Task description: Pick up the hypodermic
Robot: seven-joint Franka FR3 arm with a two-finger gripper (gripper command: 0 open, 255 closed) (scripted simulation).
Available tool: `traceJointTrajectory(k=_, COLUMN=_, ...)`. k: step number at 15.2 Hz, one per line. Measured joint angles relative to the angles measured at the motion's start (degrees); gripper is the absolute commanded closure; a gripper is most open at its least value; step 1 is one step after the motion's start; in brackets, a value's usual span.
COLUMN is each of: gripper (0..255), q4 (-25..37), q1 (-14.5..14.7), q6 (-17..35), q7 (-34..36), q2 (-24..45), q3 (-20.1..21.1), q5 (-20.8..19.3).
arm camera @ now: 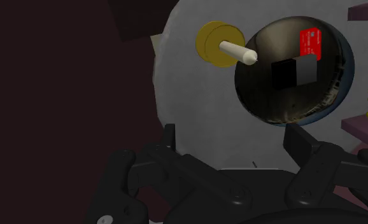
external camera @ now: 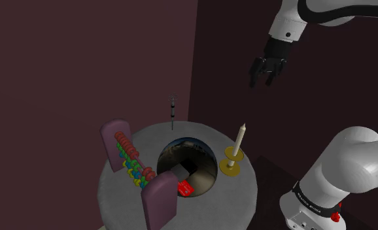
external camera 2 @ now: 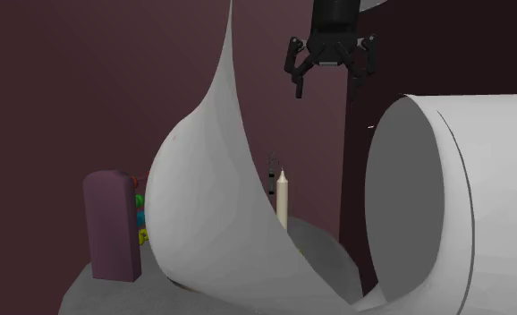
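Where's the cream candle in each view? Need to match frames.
Shoulder view: cream candle on its round yellow holder, right of centre, beside the dark round bowl.
Second exterior view: candle at centre, behind a white curved surface.
Wrist view: candle on the holder, beside the bowl.
Shared landmark: round grey table.

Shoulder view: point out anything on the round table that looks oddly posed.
The hypodermic stands bolt upright at the far edge of the table, with nothing visibly propping it. A thin tool like that would normally lie flat.
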Motion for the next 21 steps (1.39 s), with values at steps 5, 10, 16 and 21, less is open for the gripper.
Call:
traceJointTrajectory(k=5, gripper=0, q4=-1.6, q1=0.5, q6=6.8, q7=1.7, q2=3.6, q3=2.0, q5=0.6)
traceJointTrajectory(k=10, gripper=0, q4=-0.8, q1=1.1, q6=16.9, q7=5.0, q2=11.7, q3=5.5, q5=1.0)
traceJointTrajectory(k=16, gripper=0, q4=1.9, q1=1.0, q6=28.6, q7=9.2, q2=22.8, q3=9.3, q5=-0.4)
traceJointTrajectory(k=21, gripper=0, q4=5.7, q1=0.4, q6=37.1, q7=14.3, q2=32.8, q3=12.6, q5=-3.9)
